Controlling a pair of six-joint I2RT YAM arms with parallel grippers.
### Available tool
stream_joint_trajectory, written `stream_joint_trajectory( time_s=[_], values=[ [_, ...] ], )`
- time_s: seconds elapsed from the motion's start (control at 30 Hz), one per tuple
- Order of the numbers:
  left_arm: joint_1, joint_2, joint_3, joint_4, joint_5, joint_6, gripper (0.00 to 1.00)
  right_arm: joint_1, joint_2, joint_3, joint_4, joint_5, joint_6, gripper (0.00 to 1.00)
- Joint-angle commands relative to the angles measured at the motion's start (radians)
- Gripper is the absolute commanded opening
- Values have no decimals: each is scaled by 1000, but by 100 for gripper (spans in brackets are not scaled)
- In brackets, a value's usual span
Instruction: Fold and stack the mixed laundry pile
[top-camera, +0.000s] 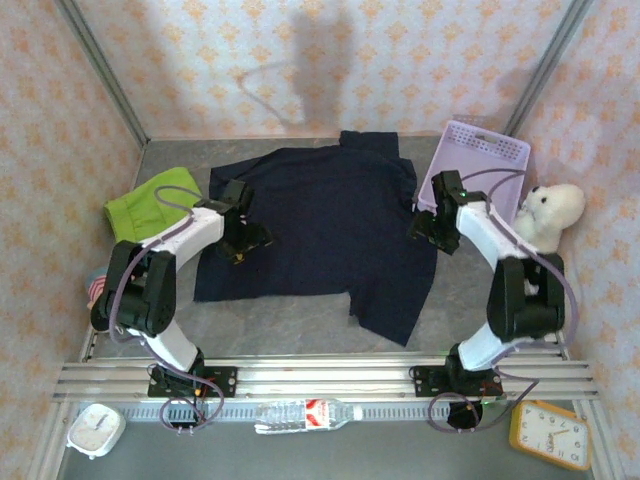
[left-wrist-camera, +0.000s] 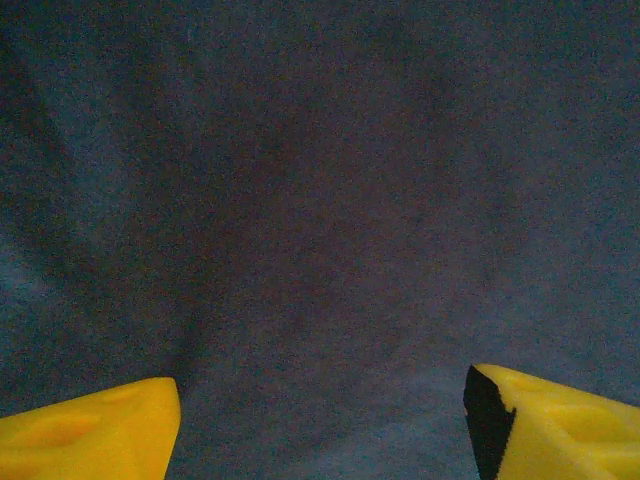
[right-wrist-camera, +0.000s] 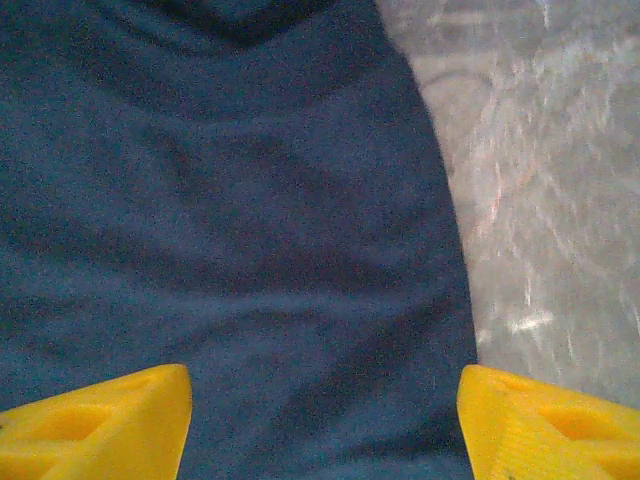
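Note:
The dark navy garment (top-camera: 320, 225) lies spread flat over the middle of the grey table. The lime-green garment (top-camera: 150, 203) sits bunched at the far left. My left gripper (top-camera: 243, 250) hovers over the navy cloth's left part, jaws wide apart; in the left wrist view the yellow fingers (left-wrist-camera: 90, 430) frame plain navy cloth (left-wrist-camera: 320, 200) with nothing between them. My right gripper (top-camera: 422, 232) is over the cloth's right edge, open too; the right wrist view shows navy fabric (right-wrist-camera: 230, 220) between its fingers (right-wrist-camera: 545, 425) and bare table (right-wrist-camera: 540, 180) to the right.
A lavender perforated basket (top-camera: 480, 160) leans at the back right beside a white plush bear (top-camera: 548, 212). Patterned walls close in the table. A metal rail (top-camera: 320, 378) runs along the near edge, with a water bottle (top-camera: 305, 413) and two clocks below it.

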Motion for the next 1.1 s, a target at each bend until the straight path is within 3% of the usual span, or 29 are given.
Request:
stream_joint_trajectory(
  time_s=[0.0, 0.3, 0.67, 0.73, 0.97, 1.07],
  values=[
    [22, -50, 27, -71, -66, 27, 76, 55, -134, -124, -98, -16, 84, 68],
    [136, -139, -76, -55, -22, 8, 81, 313, -402, -411, -128, -27, 315, 63],
    [214, -212, -203, -67, -27, 14, 81, 564, -310, -507, -8, -6, 468, 59],
    [232, -232, -228, -66, -26, 12, 81, 572, -284, -527, 7, -1, 483, 53],
    [277, -304, -280, -128, -47, 47, 81, 554, -326, -490, -119, 163, 463, 4],
    [276, -333, -297, -161, -61, 52, 81, 498, -346, -478, -135, 168, 436, 0]
  ],
)
